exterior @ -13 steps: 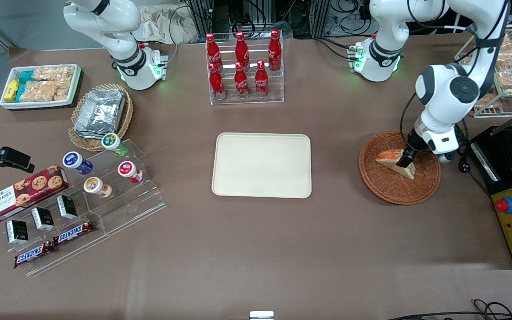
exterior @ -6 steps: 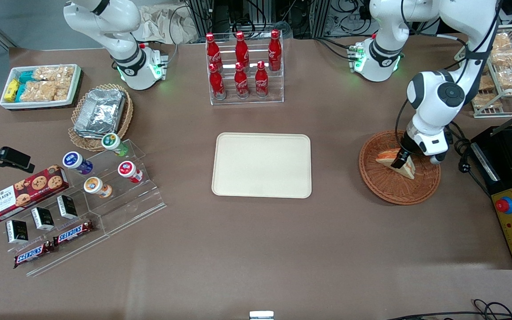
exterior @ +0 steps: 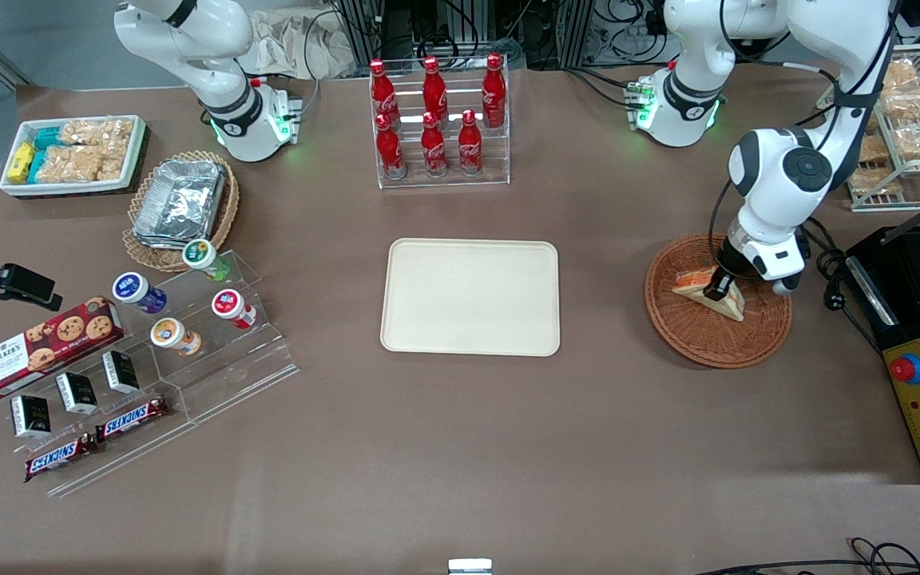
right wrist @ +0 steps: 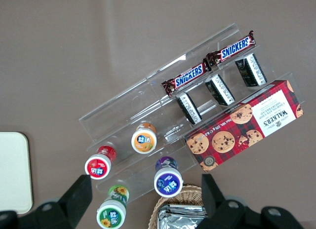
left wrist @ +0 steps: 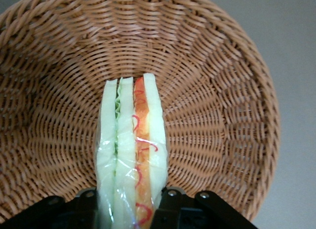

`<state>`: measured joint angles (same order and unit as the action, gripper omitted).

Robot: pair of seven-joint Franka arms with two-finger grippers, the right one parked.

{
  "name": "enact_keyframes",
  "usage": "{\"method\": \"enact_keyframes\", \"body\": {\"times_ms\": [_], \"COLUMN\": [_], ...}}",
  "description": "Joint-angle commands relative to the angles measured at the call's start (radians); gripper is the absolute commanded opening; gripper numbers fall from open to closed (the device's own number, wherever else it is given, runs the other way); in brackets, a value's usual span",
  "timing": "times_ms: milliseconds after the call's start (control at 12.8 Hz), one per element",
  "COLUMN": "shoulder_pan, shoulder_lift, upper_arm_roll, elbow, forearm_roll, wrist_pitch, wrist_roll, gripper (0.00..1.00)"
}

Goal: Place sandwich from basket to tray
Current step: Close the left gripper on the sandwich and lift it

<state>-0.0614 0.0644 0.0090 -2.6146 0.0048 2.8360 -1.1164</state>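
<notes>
The sandwich (exterior: 699, 286), a wrapped wedge of pale bread with orange-red and green layers, stands on edge in the reddish-brown wicker basket (exterior: 695, 337) toward the working arm's end of the table. My left gripper (exterior: 722, 289) is down in the basket, shut on the sandwich. In the left wrist view the black fingers (left wrist: 170, 207) press both bread faces of the sandwich (left wrist: 132, 145) over the basket's weave (left wrist: 217, 105). The cream-beige tray (exterior: 470, 297) lies bare at the table's middle, well apart from the basket.
A clear rack of red cola bottles (exterior: 438, 120) stands farther from the camera than the tray. A black machine with a red button (exterior: 919, 351) sits beside the basket at the table's end. A wire rack of snack packets (exterior: 907, 128) stands above it.
The gripper has shifted slightly toward the tray over the basket. The sandwich has moved a little with it and sits between the fingers.
</notes>
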Motion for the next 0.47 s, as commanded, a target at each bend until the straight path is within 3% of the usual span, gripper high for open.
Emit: {"method": "enact_keyframes", "body": {"times_ms": [0,392], "shoulder_pan": [-0.008,-0.006], "shoulder_lift": [-0.04,-0.139], "upper_arm_roll": [-0.024,-0.029], "elbow": [0.057,0.304], "forearm_roll": [0.017,0.017], "wrist_pitch": [-0.12,-0.574], "wrist_roll": [-0.011,0.125], "gripper": [0.0,0.0]}}
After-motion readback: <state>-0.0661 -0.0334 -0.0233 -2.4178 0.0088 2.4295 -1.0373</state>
